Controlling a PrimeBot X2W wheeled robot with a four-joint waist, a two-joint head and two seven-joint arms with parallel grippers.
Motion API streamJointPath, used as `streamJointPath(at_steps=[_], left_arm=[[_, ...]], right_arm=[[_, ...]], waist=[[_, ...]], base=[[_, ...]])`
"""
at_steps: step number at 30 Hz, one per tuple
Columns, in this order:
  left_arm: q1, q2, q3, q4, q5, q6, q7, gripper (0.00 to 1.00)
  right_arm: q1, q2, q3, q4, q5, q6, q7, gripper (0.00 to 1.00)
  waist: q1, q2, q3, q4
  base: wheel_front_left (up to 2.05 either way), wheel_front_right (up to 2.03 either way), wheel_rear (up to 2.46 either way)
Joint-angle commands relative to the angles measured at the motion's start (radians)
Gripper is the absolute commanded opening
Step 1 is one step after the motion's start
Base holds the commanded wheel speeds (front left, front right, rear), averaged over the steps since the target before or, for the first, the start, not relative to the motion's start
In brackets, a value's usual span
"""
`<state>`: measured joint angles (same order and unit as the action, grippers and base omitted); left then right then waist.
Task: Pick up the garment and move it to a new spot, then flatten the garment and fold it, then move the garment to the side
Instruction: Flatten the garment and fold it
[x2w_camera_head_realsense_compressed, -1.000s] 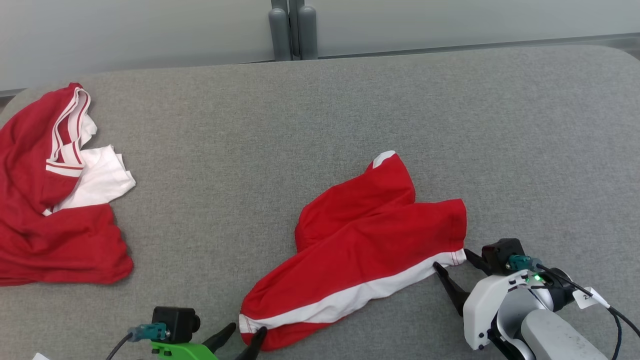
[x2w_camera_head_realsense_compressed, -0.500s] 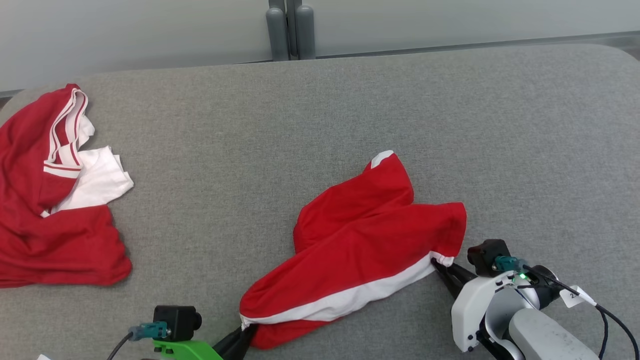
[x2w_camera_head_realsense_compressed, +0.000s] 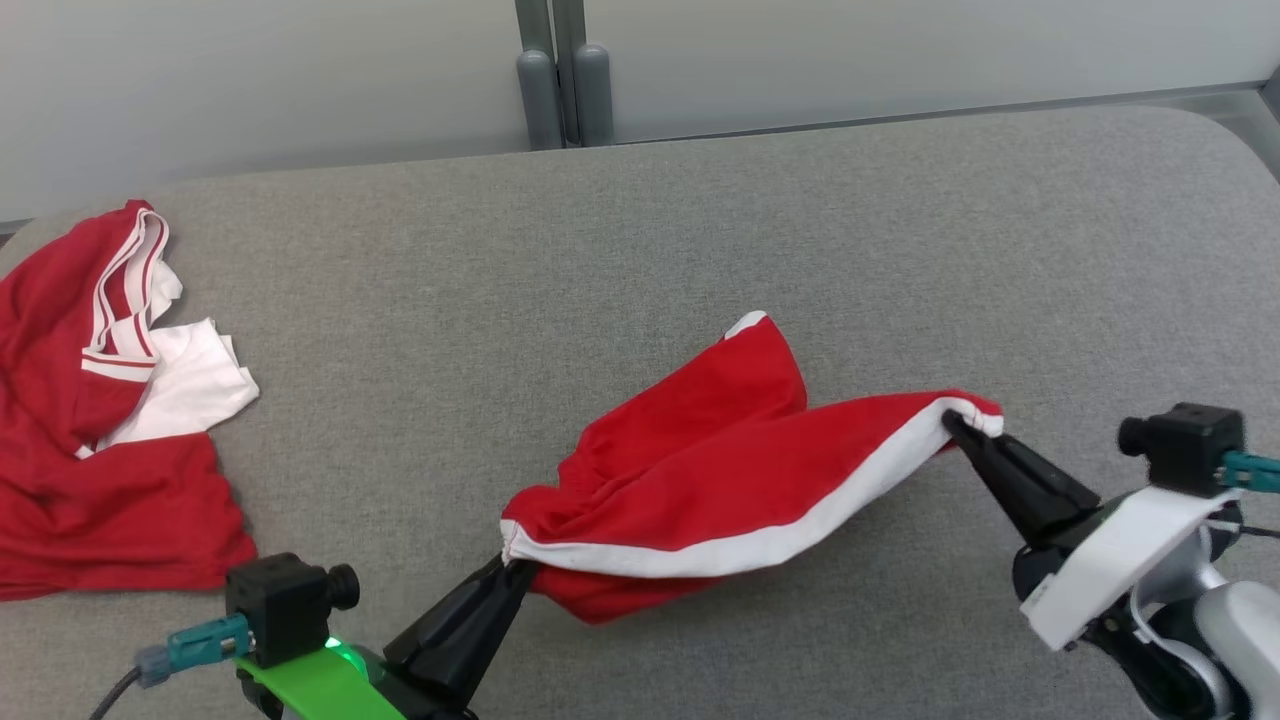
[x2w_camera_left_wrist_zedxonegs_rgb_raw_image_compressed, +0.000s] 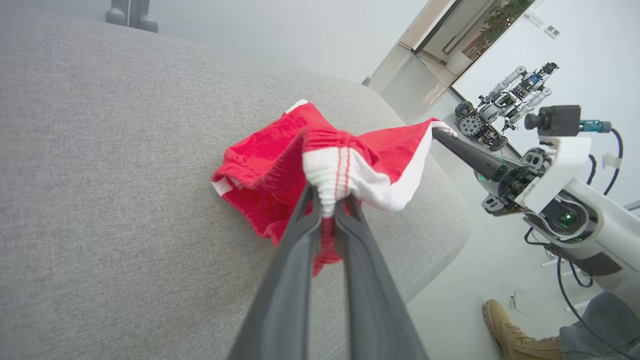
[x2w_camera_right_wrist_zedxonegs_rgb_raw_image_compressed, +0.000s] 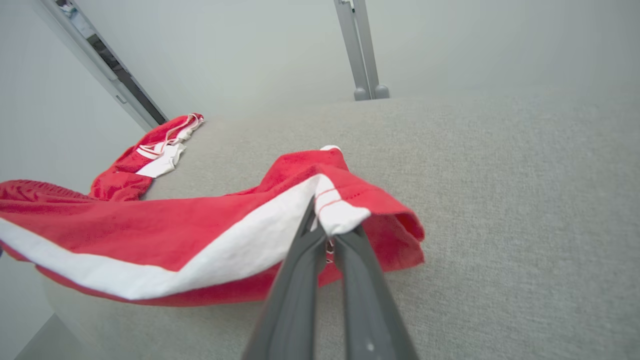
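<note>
Your left gripper (x2w_camera_head_realsense_compressed: 513, 572) is clamped on the white-banded corner of the garment (x2w_camera_head_realsense_compressed: 720, 470), at its near left end. Your right gripper (x2w_camera_head_realsense_compressed: 958, 424) is pinched tight on the opposite white-hemmed corner. You have the red garment stretched between the two, with both held corners raised off the grey padded table (x2w_camera_head_realsense_compressed: 640, 240) and its far part resting near the table's middle. A second red and white pile of clothing (x2w_camera_head_realsense_compressed: 100, 430) lies well apart, at the table's left edge.
</note>
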<state>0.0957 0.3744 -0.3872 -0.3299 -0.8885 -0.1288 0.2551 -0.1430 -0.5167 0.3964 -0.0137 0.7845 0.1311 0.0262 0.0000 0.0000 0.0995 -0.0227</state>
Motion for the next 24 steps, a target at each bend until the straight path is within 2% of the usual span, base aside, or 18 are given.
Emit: streamJointPath(at_steps=[1,4,8,12,15,19,23,24], left_arm=[[-0.003,0.023,0.0,-0.061,-0.017,-0.002,0.002,0.0],[-0.031,0.052,0.001,-0.198,-0.03,-0.002,0.001,0.0],[-0.099,0.066,0.049,-0.329,-0.049,0.001,0.004,0.0],[-0.236,0.09,0.123,-0.361,-0.081,0.024,0.048,0.0],[-0.388,0.093,0.153,-0.323,-0.148,0.036,0.107,0.0],[-0.661,0.108,0.147,-0.182,-0.166,0.078,0.23,0.0],[-0.961,0.08,0.11,0.035,-0.108,0.103,0.304,0.0],[-1.045,0.064,0.102,0.105,-0.078,0.103,0.294,0.0]], right_arm=[[0.03,-0.033,-0.037,-0.099,0.052,-0.001,0.014,0.0],[0.081,-0.096,-0.155,-0.314,0.139,-0.001,0.037,0.0],[0.095,-0.142,-0.334,-0.518,0.226,0.0,0.07,0.0],[0.043,-0.177,-0.497,-0.564,0.272,-0.001,0.137,0.0],[-0.055,-0.175,-0.557,-0.536,0.288,-0.001,0.184,0.0],[-0.305,-0.111,-0.506,-0.442,0.25,-0.001,0.24,0.0],[-0.622,0.046,-0.431,-0.241,0.083,-0.001,0.28,0.0],[-0.714,0.111,-0.441,-0.166,0.012,-0.001,0.266,0.0]], waist=[[0.0,0.0,-0.003,-0.007],[0.0,0.0,0.002,-0.02],[0.0,0.0,0.032,-0.036],[0.0,0.0,0.097,-0.046],[0.0,0.0,0.175,-0.052],[0.0,0.0,0.3,-0.071],[0.0,0.0,0.424,-0.082],[0.0,0.0,0.454,-0.084]], base=[[0.0,0.0,0.0],[0.0,0.0,0.0],[0.0,0.0,0.0],[0.0,0.0,0.0],[0.0,0.0,0.0],[0.0,0.0,0.0],[0.0,0.0,0.0],[0.0,0.0,0.0]])
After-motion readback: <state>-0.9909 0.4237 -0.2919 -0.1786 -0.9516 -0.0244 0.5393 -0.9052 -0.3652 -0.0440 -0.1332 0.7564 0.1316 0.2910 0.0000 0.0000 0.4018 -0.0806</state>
